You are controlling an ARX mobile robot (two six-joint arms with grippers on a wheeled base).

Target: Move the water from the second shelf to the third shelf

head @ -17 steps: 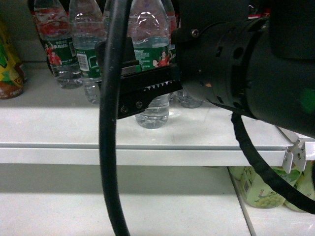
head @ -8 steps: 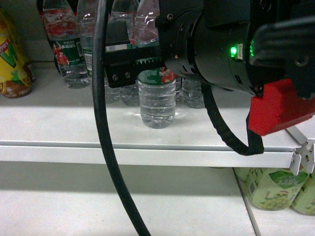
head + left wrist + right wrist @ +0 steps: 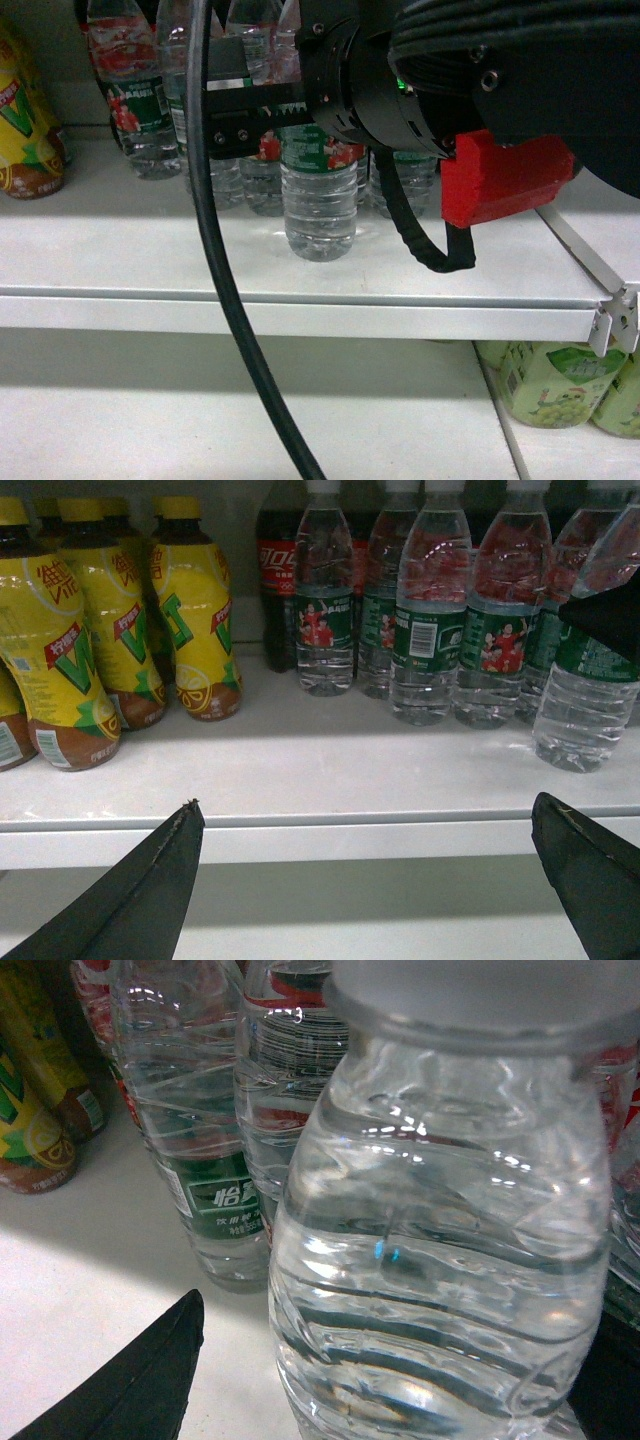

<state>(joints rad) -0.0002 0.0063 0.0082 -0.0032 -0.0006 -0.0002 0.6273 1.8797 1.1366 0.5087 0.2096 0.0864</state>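
Observation:
One water bottle (image 3: 320, 205), clear and ribbed with a green label, stands alone at the front of the white shelf (image 3: 120, 260). My right gripper (image 3: 235, 115) reaches in from the right at label height, its serrated finger crossing in front of the bottle. In the right wrist view the water bottle (image 3: 440, 1260) fills the space inside the right gripper (image 3: 400, 1345). The left finger stands clear of it, so the jaws are open around it. The left wrist view shows the same bottle (image 3: 585, 705) at far right. My left gripper (image 3: 365, 805) hangs open and empty before the shelf edge.
More water bottles (image 3: 425, 630) stand in rows behind, with a dark cola bottle (image 3: 275, 570) and yellow lemon-tea bottles (image 3: 190, 630) to their left. Green bottles (image 3: 550, 385) sit on the shelf below at right. A black cable (image 3: 215, 280) hangs across the head view.
My right gripper has moved higher against the front bottle, and the wrist with its red block has swung left into view. The bottle still stands on the shelf.

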